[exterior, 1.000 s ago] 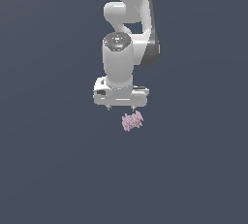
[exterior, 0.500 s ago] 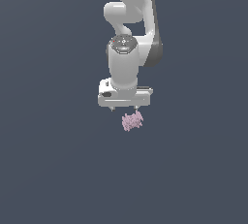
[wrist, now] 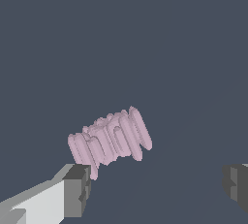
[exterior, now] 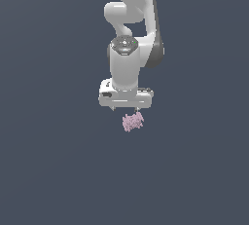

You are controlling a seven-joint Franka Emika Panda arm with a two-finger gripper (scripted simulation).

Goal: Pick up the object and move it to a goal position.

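Note:
The object [exterior: 132, 121] is a small pale pink, ridged, spiky-edged clump lying on the dark grey floor. My white gripper [exterior: 125, 108] hangs just above it, slightly to the exterior view's left of it, fingers pointing down. In the wrist view the object [wrist: 110, 140] lies tilted, near one grey fingertip [wrist: 76, 190], while the other fingertip [wrist: 237, 181] stands far off. The gripper [wrist: 156, 186] is open wide and empty. It does not touch the object.
A plain dark grey floor [exterior: 58, 170] fills both views. The white arm [exterior: 131, 19] rises above the gripper. No other object, container or edge shows.
The gripper has turned at the wrist, shifted slightly to the exterior view's right and come down closer over the object. The object has not moved.

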